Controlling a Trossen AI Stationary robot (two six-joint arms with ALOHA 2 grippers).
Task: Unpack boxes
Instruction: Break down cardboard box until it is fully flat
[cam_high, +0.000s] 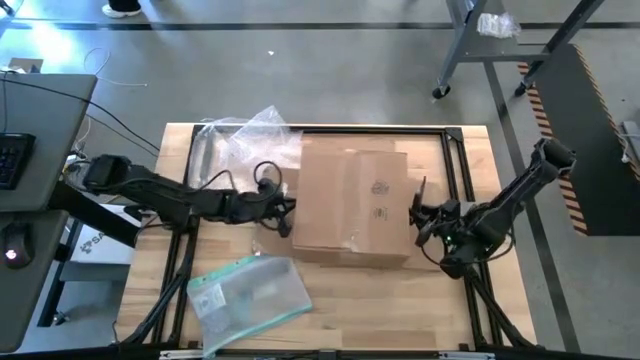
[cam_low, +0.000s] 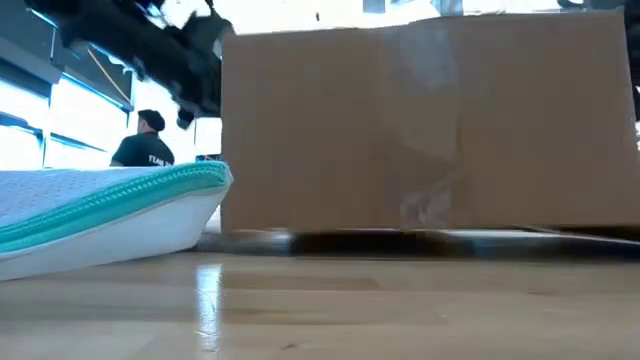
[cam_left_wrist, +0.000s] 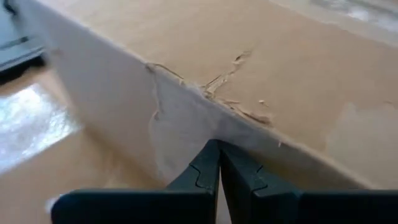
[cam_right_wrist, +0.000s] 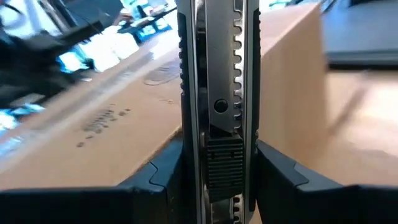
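Box (cam_high: 353, 205) mid-table, bubble wrap (cam_high: 240, 140) behind-left, pouch (cam_high: 249, 291) front-left.

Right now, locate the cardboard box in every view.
High view: cardboard box at table centre, between both arms.
Low view: fills the right side.
Left wrist view: its torn top edge.
Right wrist view: behind the utility knife.
Shared landmark: teal-edged pouch.
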